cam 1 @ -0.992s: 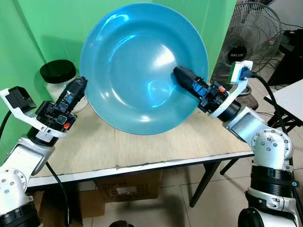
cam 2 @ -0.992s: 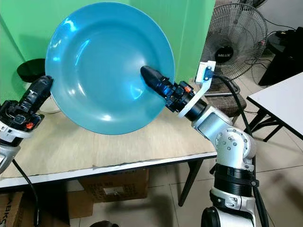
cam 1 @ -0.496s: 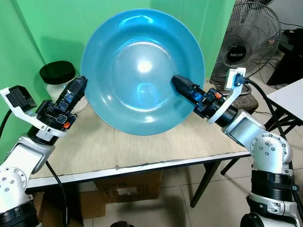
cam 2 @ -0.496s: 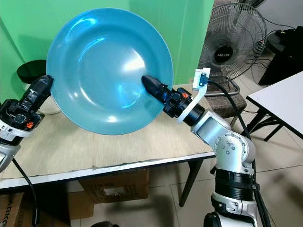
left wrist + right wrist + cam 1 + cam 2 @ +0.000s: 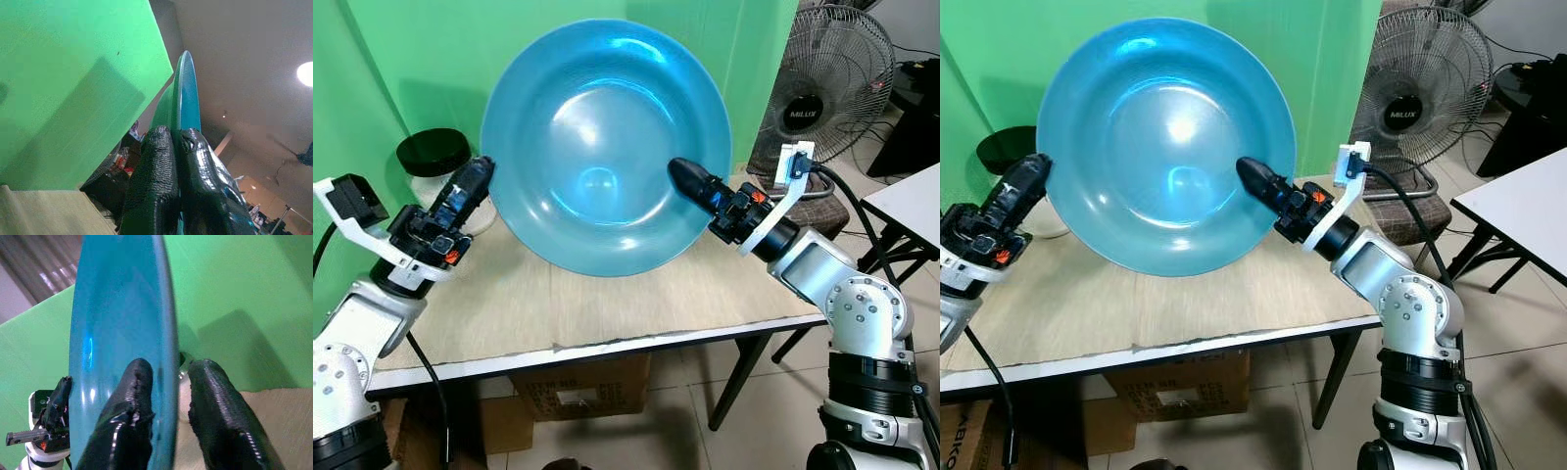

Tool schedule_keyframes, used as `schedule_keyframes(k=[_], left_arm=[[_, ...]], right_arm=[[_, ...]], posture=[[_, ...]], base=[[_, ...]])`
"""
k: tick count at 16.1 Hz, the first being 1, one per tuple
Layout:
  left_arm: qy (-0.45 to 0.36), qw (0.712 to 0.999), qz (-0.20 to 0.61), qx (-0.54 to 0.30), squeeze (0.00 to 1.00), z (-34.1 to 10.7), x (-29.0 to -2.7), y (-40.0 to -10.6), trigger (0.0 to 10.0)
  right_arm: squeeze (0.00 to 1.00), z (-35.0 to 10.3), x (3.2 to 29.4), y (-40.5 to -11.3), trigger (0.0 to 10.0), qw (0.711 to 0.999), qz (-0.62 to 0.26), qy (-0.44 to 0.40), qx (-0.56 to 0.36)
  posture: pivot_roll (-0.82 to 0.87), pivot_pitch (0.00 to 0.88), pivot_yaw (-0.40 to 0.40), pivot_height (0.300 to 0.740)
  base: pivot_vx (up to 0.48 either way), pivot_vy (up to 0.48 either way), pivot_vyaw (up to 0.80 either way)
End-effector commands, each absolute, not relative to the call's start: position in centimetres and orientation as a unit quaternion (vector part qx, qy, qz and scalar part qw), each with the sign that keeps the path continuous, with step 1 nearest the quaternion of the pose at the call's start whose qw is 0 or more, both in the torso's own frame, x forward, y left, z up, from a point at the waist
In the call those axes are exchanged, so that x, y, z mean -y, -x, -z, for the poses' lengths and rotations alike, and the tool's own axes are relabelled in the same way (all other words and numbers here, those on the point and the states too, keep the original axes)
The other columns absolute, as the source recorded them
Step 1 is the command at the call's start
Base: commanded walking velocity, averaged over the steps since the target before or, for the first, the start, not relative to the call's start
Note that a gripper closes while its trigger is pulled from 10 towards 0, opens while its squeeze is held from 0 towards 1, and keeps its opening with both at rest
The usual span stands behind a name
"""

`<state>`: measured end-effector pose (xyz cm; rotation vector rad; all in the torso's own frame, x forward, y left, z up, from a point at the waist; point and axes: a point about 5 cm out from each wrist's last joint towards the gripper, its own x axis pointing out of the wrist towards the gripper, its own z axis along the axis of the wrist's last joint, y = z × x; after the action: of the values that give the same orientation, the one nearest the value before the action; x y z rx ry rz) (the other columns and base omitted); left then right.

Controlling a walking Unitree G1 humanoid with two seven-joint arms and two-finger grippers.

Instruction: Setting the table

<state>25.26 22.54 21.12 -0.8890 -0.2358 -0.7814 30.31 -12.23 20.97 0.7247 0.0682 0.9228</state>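
Since a second ago the right gripper (image 5: 677, 172) has drawn back a little toward the robot and sits lower on the dish, and the big blue plate (image 5: 607, 137) has tipped so its bright highlight slid from the right side down to the centre; the left gripper (image 5: 480, 171) has hardly shifted.

From the right wrist, the two black fingers (image 5: 129, 406) straddle the plate's rim (image 5: 168, 347) edge-on, one on the glossy inner face and one behind it, open wider than the thickness of the plate. That view also catches the left gripper (image 5: 58, 399) small beyond the far rim. From the left wrist, the fingers (image 5: 156, 176) are pressed together on the thin blue edge (image 5: 188, 93), which rises straight out from between them against the green backdrop (image 5: 73, 73) and a ceiling lamp (image 5: 305, 73).

The head views give what the wrists cannot: the plate is held upright and tilted back, its hollow facing the camera, pinched only by the left gripper, with the right gripper's fingers open around the opposite rim, and lifted clear above the wooden table (image 5: 607, 304). Just behind the left gripper stands a jar with a black lid (image 5: 433, 154). Beyond the right gripper, off the table, are a standing fan (image 5: 827, 88) and the corner of a white table (image 5: 915, 196). Under the wooden table sits a cardboard box (image 5: 578, 387).
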Motion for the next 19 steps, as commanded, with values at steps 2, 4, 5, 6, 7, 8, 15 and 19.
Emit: schedule_keyframes(k=[2, 4, 5, 6, 7, 8, 15, 19], left_arm=[[0.399, 0.828, 0.381, 0.105, 0.0, -21.5, -22.1, -25.4, 0.0], [0.389, 0.834, 0.377, 0.104, 0.0, -21.4, -22.2, -25.4, 0.0], [0.386, 0.838, 0.372, 0.105, 0.0, -21.5, -22.2, -25.6, 5.8], [0.382, 0.843, 0.364, 0.102, 0.0, -21.5, -22.2, -25.8, 10.0], [0.375, 0.853, 0.348, 0.103, 0.0, -21.5, -22.3, -26.2, 10.0], [0.379, 0.855, 0.336, 0.111, 1.0, -21.5, -22.4, -26.5, 10.0], [0.341, 0.887, 0.283, 0.131, 1.0, -21.2, -23.7, -26.2, 10.0], [0.217, 0.944, 0.224, 0.108, 0.0, -20.8, -24.1, -24.8, 10.0]], right_arm=[[0.0, -21.5, 11.7, -30.3, 0.0, 0.829, -0.448, -0.334, -0.022], [0.0, -21.5, 11.6, -30.2, 0.0, 0.828, -0.451, -0.332, -0.022], [0.0, -21.5, 11.5, -30.3, 0.0, 0.828, -0.453, -0.331, -0.022], [0.0, -21.6, 11.5, -30.3, 0.0, 0.828, -0.455, -0.329, -0.02], [0.0, -21.7, 11.4, -30.4, 0.0, 0.827, -0.456, -0.328, -0.017], [0.0, -21.7, 11.4, -30.5, 0.0, 0.828, -0.456, -0.327, -0.014], [0.0, -20.7, 11.7, -30.9, 0.0, 0.85, -0.403, -0.338, -0.003], [0.0, -20.7, 13.7, -31.3, 0.0, 0.897, -0.304, -0.32, 0.023]], posture=[[-0.02, 0.0, 0.069, 0.74], [-0.02, 0.0, 0.063, 0.74], [-0.02, 0.0, 0.061, 0.74], [-0.02, 0.0, 0.059, 0.74], [-0.02, 0.0, 0.058, 0.74], [-0.01, 0.0, 0.059, 0.74], [0.01, 0.0, 0.033, 0.74], [0.0, 0.0, 0.038, 0.74]], base=[[0.0, 0.0, 0.0], [0.0, 0.0, 0.0], [0.0, 0.0, 0.0], [0.0, 0.0, 0.0], [0.0, 0.0, 0.0], [0.0, 0.0, 0.0], [0.0, 0.0, 0.0], [0.0, 0.0, 0.0]])
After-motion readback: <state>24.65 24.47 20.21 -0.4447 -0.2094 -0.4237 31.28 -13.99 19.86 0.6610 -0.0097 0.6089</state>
